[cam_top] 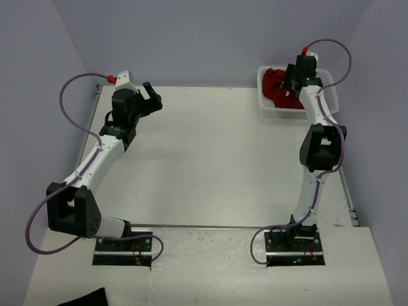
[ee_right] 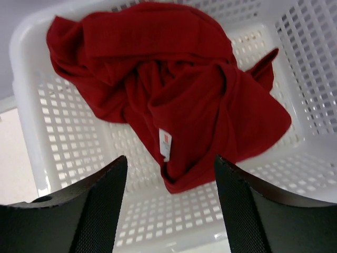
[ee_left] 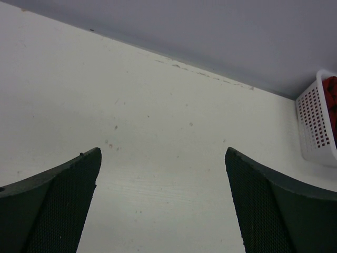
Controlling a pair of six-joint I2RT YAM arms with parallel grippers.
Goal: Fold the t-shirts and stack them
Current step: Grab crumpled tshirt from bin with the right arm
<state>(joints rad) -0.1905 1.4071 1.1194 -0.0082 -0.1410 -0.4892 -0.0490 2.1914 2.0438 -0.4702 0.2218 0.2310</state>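
Shirt (ee_right: 174, 100) lies crumpled in basket (ee_right: 63, 121), far-right of table (ee_left: 158, 105). Your R gripper (ee_right: 169, 163) hangs above it, released, holding nothing. Descend onto the thick bunch (near label (ee_right: 165, 143)); pinch cloth only, avoid basket wall. L gripper (ee_left: 163, 153) likewise released, idle.

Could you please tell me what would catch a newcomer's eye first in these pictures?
The dark red t-shirt, crumpled in the white mesh basket at the far right corner of the table, stands out most. The right gripper hangs open above it; the left gripper is open over bare table.
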